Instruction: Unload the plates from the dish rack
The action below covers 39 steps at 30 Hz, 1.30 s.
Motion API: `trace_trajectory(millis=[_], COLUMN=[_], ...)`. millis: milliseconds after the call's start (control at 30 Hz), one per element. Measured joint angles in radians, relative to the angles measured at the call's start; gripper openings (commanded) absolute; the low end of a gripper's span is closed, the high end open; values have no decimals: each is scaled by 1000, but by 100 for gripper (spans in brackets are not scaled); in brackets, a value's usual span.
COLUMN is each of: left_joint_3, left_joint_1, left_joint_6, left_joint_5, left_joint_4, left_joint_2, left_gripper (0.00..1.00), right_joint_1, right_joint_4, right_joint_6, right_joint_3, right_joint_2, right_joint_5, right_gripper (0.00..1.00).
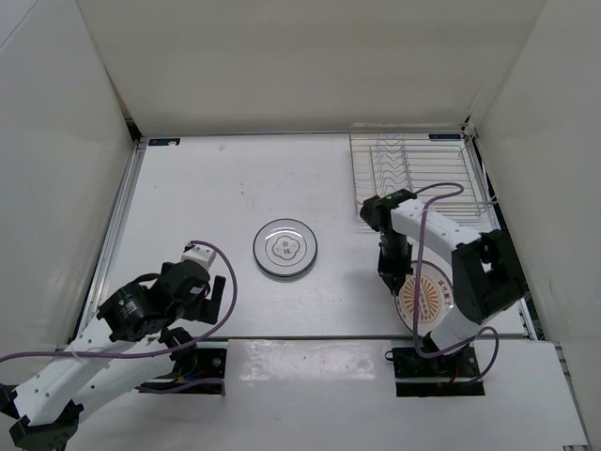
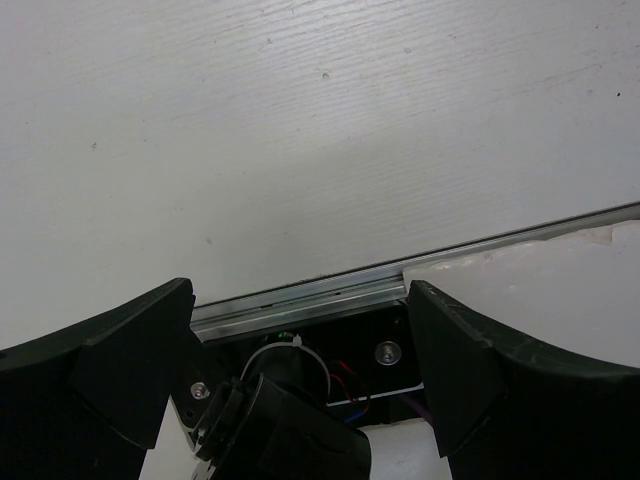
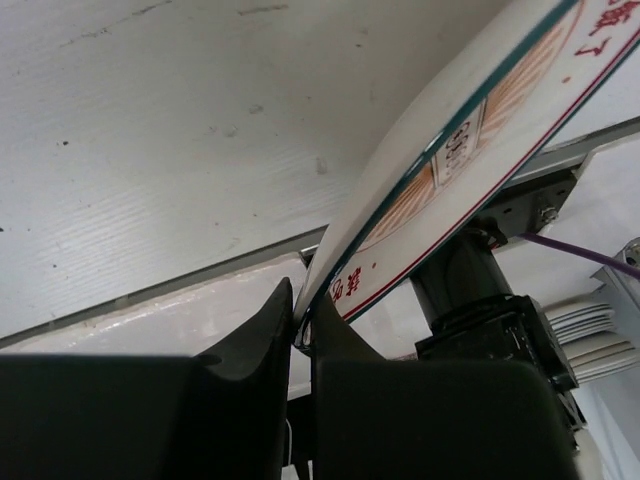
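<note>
R end effector [image 3: 303,305] grips sunburst plate [image 3: 470,120] by rim, prob. lifted.

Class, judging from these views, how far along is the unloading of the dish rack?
Done: one dark-outlined plate lies flat on the table. In hand: the right jaws are shut on the orange sunburst plate, clear of the dish rack. Left: setting it down; no plate is visible in the rack.

Left end effector [image 2: 300,310] wide, right end effector [image 3: 302,315] pinched (gripping plate [image 3: 470,125])
</note>
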Motion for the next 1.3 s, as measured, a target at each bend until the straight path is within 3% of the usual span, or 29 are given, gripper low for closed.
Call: trace_trajectory(millis=[233,633,833,1300], left_joint_3=[-3,-3,-3,-3], left_joint_1=[0,0,0,0], left_joint_6=[13,28,25,22], left_joint_5=[0,-1,-5,-11], left_joint_4=[3,8,-3,-9], left_joint_2=[-1,-5,-33,-40], left_gripper=[100,100,100,100], right_joint_1=[101,220,243,246], right_joint_4=[5,-20,47,94], right_joint_6=[51,-16,-39,-71], right_joint_3=[85,597,601,658], right_joint_2=[159,526,606,604], right_joint_5=[11,-4,-80,-110], right_gripper=[0,0,1,8])
